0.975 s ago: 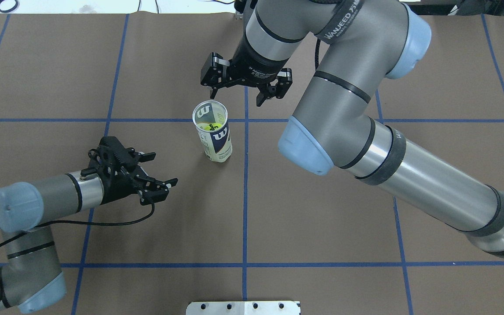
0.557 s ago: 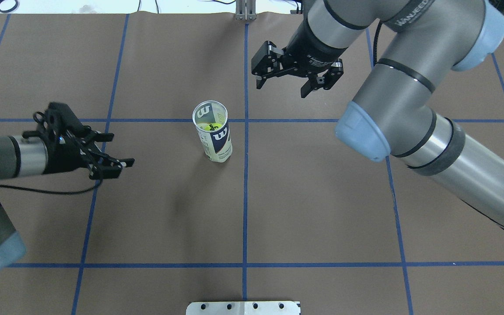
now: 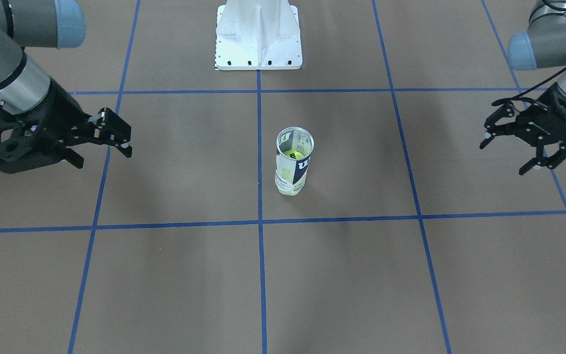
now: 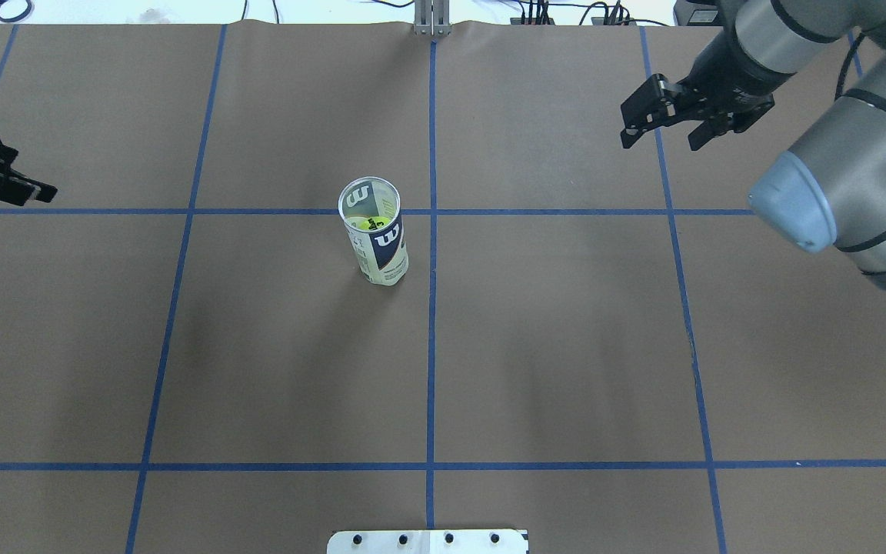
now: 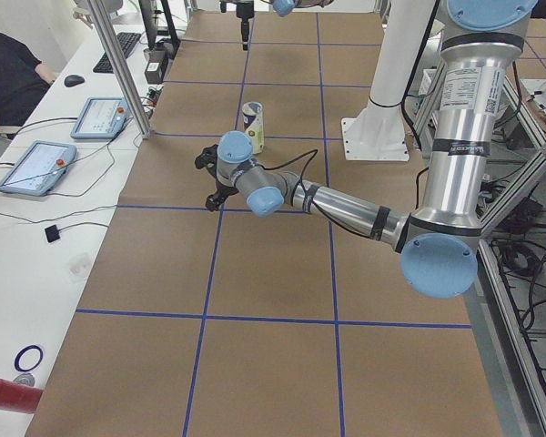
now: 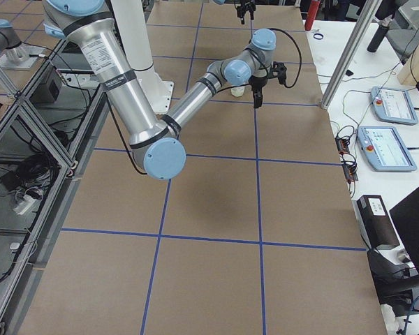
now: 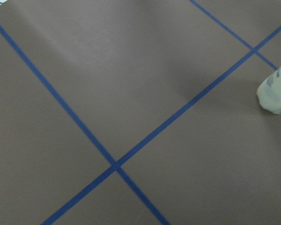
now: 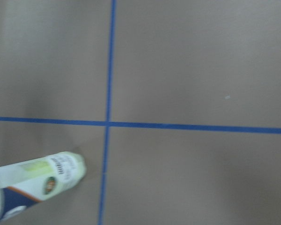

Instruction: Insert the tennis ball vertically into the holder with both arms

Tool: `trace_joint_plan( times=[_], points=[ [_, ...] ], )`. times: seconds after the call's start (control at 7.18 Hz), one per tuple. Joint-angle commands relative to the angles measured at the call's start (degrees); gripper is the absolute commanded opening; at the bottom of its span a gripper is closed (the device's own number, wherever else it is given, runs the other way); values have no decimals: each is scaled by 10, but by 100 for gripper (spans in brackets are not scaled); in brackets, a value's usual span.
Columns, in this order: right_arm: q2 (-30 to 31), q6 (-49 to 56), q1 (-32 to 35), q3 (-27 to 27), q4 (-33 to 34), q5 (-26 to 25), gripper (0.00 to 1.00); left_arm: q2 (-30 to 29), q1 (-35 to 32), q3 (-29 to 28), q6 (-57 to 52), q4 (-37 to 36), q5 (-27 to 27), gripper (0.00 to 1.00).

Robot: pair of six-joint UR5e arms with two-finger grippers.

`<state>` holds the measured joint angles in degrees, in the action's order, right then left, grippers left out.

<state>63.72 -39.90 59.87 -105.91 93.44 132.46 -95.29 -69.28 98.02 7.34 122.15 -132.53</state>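
Observation:
The holder (image 4: 378, 248) stands upright near the table's middle, a clear can with a navy and white label. A yellow tennis ball (image 4: 370, 224) lies inside it, seen through the open top. The holder (image 3: 293, 167) is held by neither arm. My left gripper (image 3: 503, 158) is open and empty, far off to the holder's side; only its fingers (image 4: 12, 187) show at the overhead view's left edge. My right gripper (image 4: 660, 145) hangs open and empty at the far right, well away from the holder. Each wrist view catches only part of the holder (image 7: 276, 91) (image 8: 37, 180).
Blue tape lines (image 4: 431, 346) divide the brown table cover into squares. A white metal pedestal (image 3: 258, 37) stands at the robot's base. Tablets (image 5: 36, 167) and cables lie on a side bench, where a person (image 5: 9, 73) sits.
Both arms have drawn away from the holder: the left gripper moved far left, the right gripper moved right and back. Both stayed open. The holder has not moved.

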Motion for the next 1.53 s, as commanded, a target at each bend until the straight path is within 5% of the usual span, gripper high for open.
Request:
trace_joint_plan(
  times=[0.0,0.42,0.98,1.39],
  points=[
    [86,166,65,14,1,2,99,-4,-68,-76,-62,-30,21,100],
    [170,389,194,96,-3,60,99,5,-126,-94,-63,-113,-33,100],
    [195,405,218,138,-9,-10,99,5,-229,-94,-246,-272,-26,100],
    [214,404,232,146,-3,-2,99,50,-237,-44,-251,-310,110,100]
  ],
)
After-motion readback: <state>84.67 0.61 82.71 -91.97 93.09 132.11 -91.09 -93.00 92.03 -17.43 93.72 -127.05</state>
